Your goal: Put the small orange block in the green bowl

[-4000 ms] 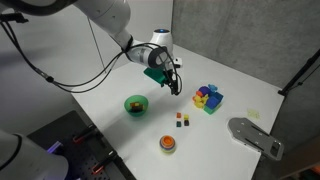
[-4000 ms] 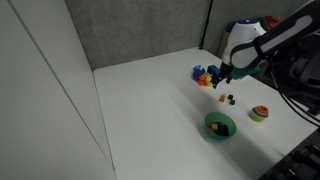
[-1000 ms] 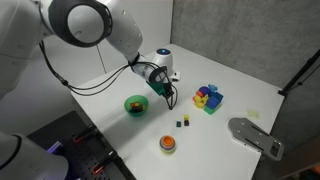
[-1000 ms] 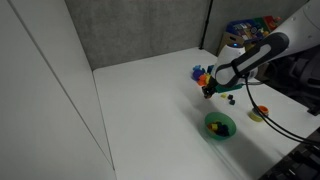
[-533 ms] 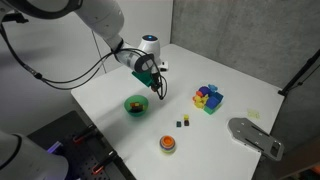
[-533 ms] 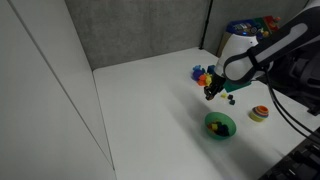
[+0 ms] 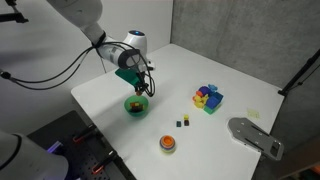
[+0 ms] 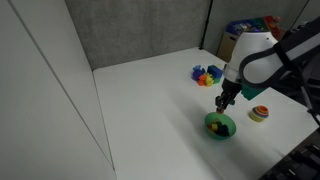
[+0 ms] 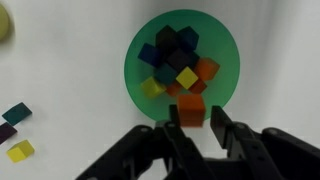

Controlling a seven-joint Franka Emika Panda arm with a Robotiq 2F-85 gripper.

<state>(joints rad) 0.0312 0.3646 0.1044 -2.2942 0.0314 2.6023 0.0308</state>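
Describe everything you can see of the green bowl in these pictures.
The green bowl is small, round and bright green, with a smooth, plastic-looking wall and a darker inside. It stands upright near one edge of the white table. Inside lies a loose heap of little cubes: dark blue, black, yellow and orange. The gripper hangs over its rim, releasing a small orange block; no contact with the bowl shows.

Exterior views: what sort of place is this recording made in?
Probably a robotics lab: plain white table, grey panel backdrop, and the gripper releasing the small orange block above the green bowl.
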